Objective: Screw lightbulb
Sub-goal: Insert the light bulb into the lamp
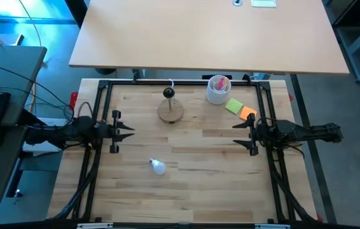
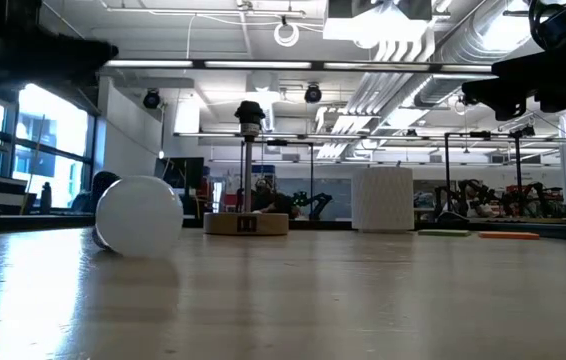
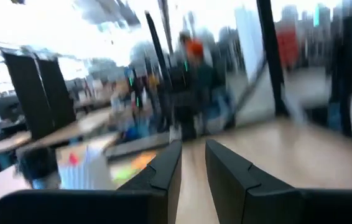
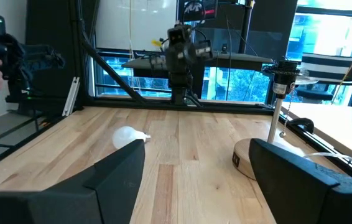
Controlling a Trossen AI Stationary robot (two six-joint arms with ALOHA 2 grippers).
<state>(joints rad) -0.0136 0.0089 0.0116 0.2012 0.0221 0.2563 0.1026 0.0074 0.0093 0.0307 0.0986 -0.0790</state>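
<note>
The lightbulb [image 1: 158, 166] lies loose on the counter [image 1: 199, 191], toward the near edge and left of centre, well apart from both claws. From the left claw [image 1: 131, 131] it sits ahead and toward the near edge; the right claw [image 1: 236, 132] is clearly farther off, so the left arm looks the nearer one for the pickup. The bulb is on its side, long axis running diagonally, silvery screw base pointing toward the left arm's side and away from the near edge, round white dome toward the near edge.

Left claw fingers stand a little apart, holding nothing. Right claw [image 4: 194, 168] is spread wide, empty; the lightbulb [image 4: 127, 136] shows beyond it.

The wooden stand [image 1: 170, 109] with its upright socket post sits at the back of the counter, well apart from the bulb.

Bulb: small, matte white, smooth, round; likely to roll if nudged.
</note>
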